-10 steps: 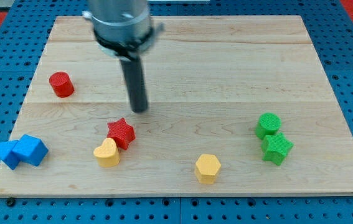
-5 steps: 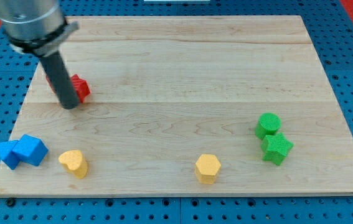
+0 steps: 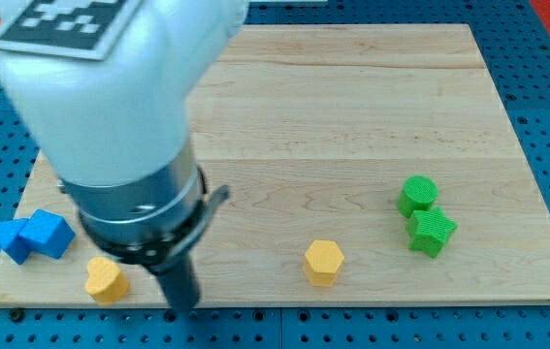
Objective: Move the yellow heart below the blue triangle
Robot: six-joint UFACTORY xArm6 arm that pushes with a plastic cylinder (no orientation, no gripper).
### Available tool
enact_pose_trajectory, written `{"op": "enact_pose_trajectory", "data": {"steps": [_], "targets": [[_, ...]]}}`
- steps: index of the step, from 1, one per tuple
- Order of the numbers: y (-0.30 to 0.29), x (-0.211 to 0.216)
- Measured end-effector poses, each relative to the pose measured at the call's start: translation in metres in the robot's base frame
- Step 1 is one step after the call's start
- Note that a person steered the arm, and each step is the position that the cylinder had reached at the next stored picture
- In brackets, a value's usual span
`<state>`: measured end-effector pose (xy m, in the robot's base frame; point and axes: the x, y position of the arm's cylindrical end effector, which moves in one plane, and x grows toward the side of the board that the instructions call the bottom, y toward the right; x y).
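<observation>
Far left on the tabletop [image 3: 352,126], near edge: blue triangle [image 3: 10,238] touching a blue block [image 3: 49,233], kept at the margin as the target marker. Just right and nearer, the yellow heart [image 3: 106,279], close to but arguably not yet squarely below the triangle. Beside the heart's right, my tip [image 3: 181,306], placed to nudge leftward; no gripper fitted, nothing held. Further right, untouched: yellow hexagon [image 3: 323,262], green cylinder [image 3: 417,194], green star [image 3: 432,233].

A white arm housing [image 3: 110,87] bearing a black-and-white marker [image 3: 61,19], a grey collar [image 3: 139,208] and a dark rod [image 3: 179,283] were recorded.
</observation>
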<state>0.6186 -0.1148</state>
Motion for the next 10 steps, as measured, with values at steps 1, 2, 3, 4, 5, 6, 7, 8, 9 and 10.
{"op": "enact_pose_trajectory", "data": {"steps": [1, 2, 3, 4, 5, 6, 7, 8, 9, 10], "targets": [[-0.092, 0.000], [-0.125, -0.001], [-0.140, -0.003], [-0.134, 0.000], [-0.106, -0.003], [-0.014, -0.039], [-0.024, -0.109], [-0.131, -0.154], [-0.187, -0.142], [-0.189, -0.122]]}}
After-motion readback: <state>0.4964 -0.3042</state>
